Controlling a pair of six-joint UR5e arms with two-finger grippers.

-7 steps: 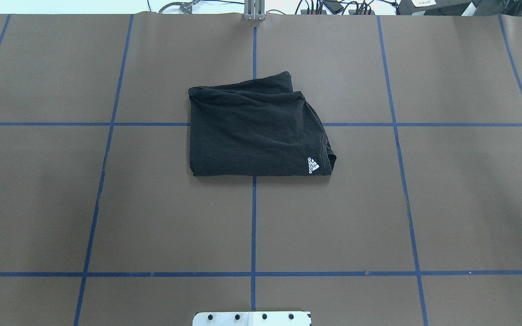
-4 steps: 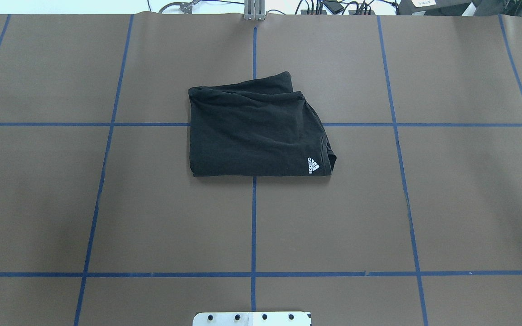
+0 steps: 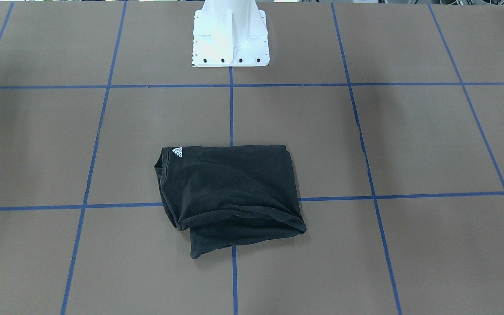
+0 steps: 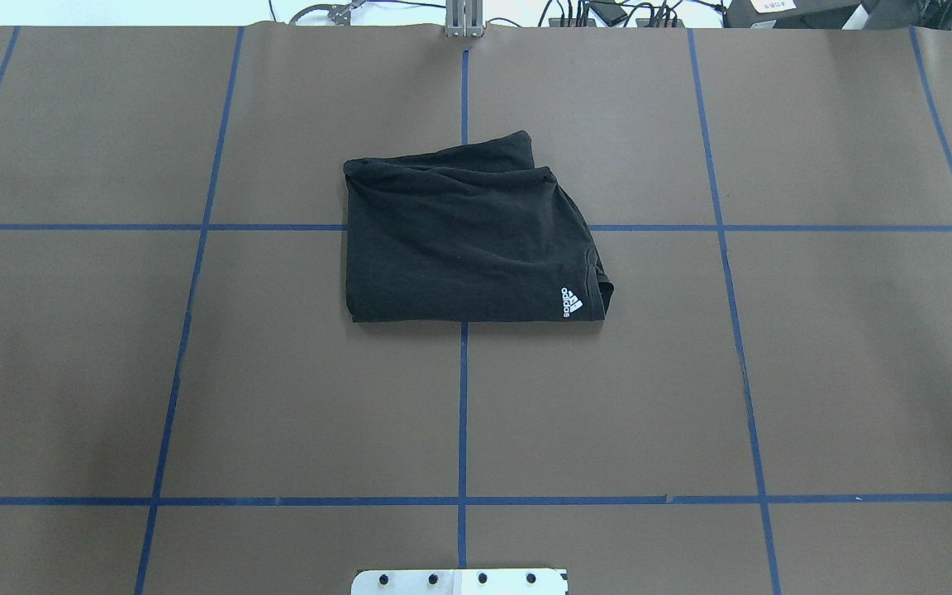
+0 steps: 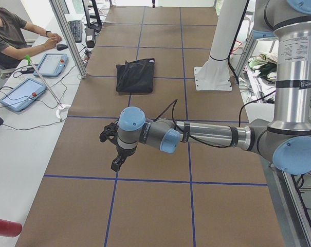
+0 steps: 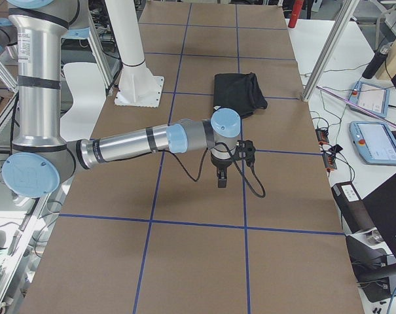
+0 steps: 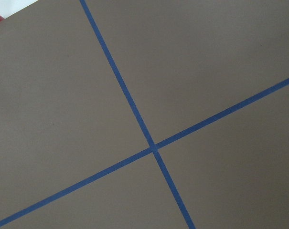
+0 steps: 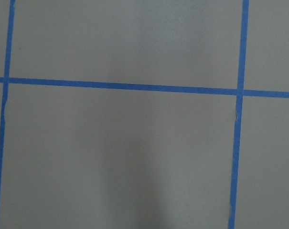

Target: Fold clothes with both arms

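Observation:
The black T-shirt point(image 4: 468, 240) lies folded into a compact rectangle at the middle of the brown table, its white Adidas logo point(image 4: 571, 301) facing up. It also shows in the front-facing view point(image 3: 230, 192) and both side views point(image 5: 135, 75) point(image 6: 239, 93). The chest graphic is hidden inside the fold. The left gripper point(image 5: 115, 163) hangs above bare table, well away from the shirt. The right gripper point(image 6: 221, 180) also hangs above bare table, away from the shirt. Both show only in side views, so I cannot tell whether they are open or shut.
The white base pedestal point(image 3: 230, 39) stands at the robot's edge of the table. Blue tape lines grid the brown table cover point(image 4: 195, 372). A seated operator point(image 5: 11, 36) and tablets point(image 5: 21, 92) point(image 6: 371, 98) are beyond the far table edge. Aluminium posts point(image 5: 68, 36) stand there.
A small dark shape at the overhead view's right edge one second ago is gone. The shirt has not moved.

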